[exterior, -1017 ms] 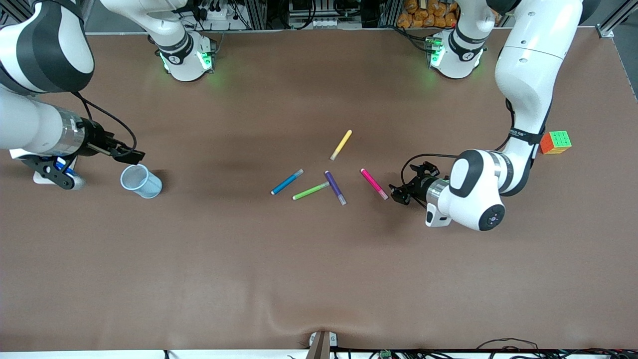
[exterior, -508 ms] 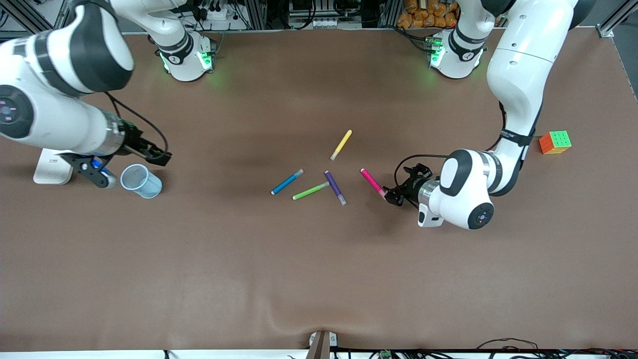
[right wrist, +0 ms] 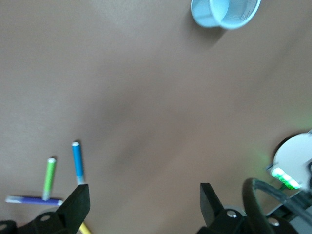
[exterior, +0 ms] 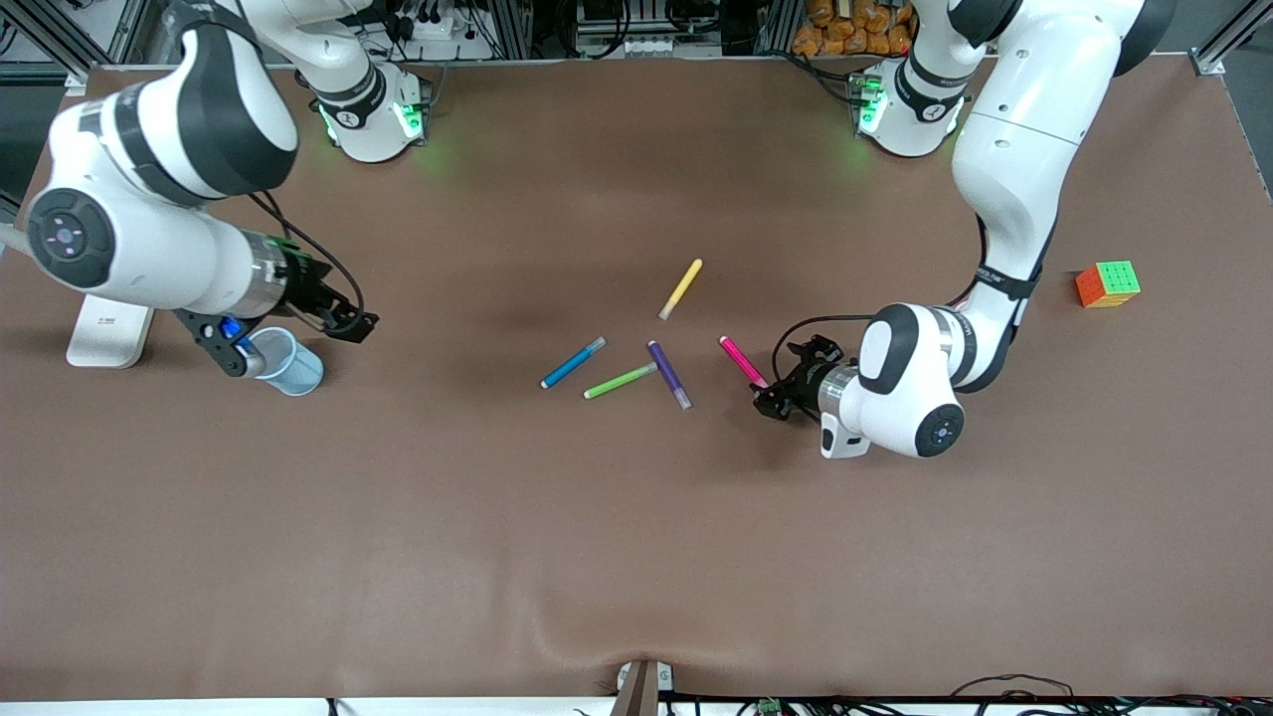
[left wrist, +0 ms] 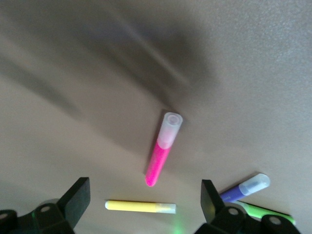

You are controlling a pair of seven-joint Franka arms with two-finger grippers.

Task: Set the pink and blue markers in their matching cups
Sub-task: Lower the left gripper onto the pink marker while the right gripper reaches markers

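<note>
The pink marker (exterior: 746, 366) lies flat near the table's middle, also seen in the left wrist view (left wrist: 163, 148). My left gripper (exterior: 771, 403) is open and low at the marker's pale cap end, holding nothing (left wrist: 145, 192). The blue marker (exterior: 573, 362) lies with the other pens, toward the right arm's end of the group (right wrist: 77, 161). A pale blue cup (exterior: 283, 361) stands upright toward the right arm's end of the table (right wrist: 224, 12). My right gripper (exterior: 350, 323) hangs open and empty beside the cup (right wrist: 145, 195).
A lime green pen (exterior: 621, 380), a dark purple pen (exterior: 669, 374) and a yellow pen (exterior: 680, 288) lie among the markers. A colour cube (exterior: 1107, 283) sits toward the left arm's end. The flat white base of a stand lies beside the cup.
The right gripper has swung from the cup's rim toward the table's middle. The left gripper has closed in on the pink marker's cap end. Markers and cup have stayed put.
</note>
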